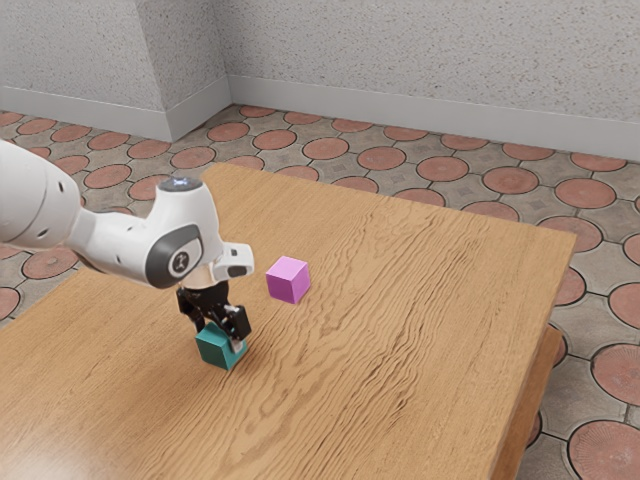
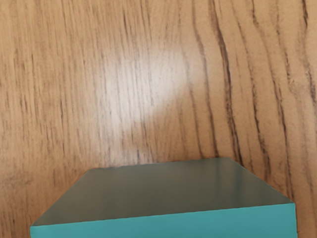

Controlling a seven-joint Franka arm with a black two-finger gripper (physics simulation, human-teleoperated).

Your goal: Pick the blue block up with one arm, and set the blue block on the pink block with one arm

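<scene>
Gripper (image 1: 218,328) jaws pinch the blue block (image 1: 217,350); exterior view adds the pink block (image 1: 288,279) nearby.

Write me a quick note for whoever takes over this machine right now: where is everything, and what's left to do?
Tool: low over the blue block, which renders teal. Whether it is gripping cannot be told.
Blue block: appears to rest on the wooden table, toward the exterior view's left.
Pink block: stands alone on the table, apart from the blue block, toward the exterior view's right of it and farther back. Nothing is on top of it.
Done: the tool is at the blue block.
Left: confirm the grasp, lift the blue block, carry it over and set it on the pink block.
</scene>
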